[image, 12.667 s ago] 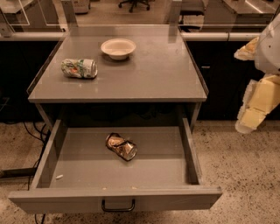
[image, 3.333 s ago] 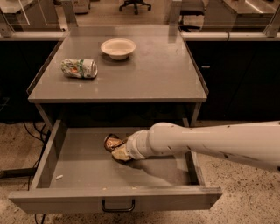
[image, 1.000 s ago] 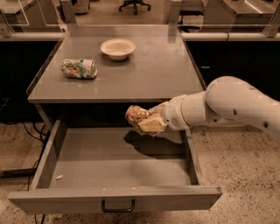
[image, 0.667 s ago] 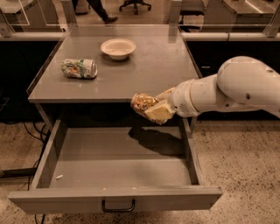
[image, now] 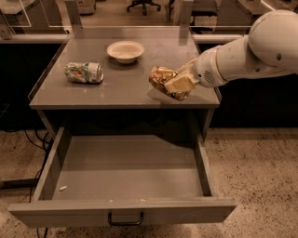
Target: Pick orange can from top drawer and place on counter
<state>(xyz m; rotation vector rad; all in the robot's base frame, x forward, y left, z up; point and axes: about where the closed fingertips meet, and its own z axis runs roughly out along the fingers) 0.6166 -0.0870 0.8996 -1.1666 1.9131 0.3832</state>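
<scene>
Gripper: the gripper is over the counter's right front part, its cream fingers closed tight on the orange can.
Orange can: crushed and coppery, tilted in the grip, with its free end towards the counter's middle. It is low over the counter's right front corner area with a shadow right under it; I cannot tell whether it touches the counter.
Arm: a thick white arm reaches in from beyond the counter's right edge, with a small perforated patch near the wrist.
Counter: a flat grey metal top with low raised rims at the sides and back, matte and dimly lit.
Bowl: a pale shallow bowl stands upright at the counter's back centre, well apart from the held can.
Green-and-white can: a dented patterned can lies on its side at the counter's left side.
Top drawer: the top drawer is pulled wide open below the counter's front edge, with a dark curved handle at the middle of its front panel. A small white scrap lies on its floor near the drawer's left front corner.
Floor: speckled beige flooring spreads around the counter, with dark cables down by its left side.
Room: behind the counter's back rim are two upright grey posts, dark cabinet fronts and the wheeled base of an office chair.
</scene>
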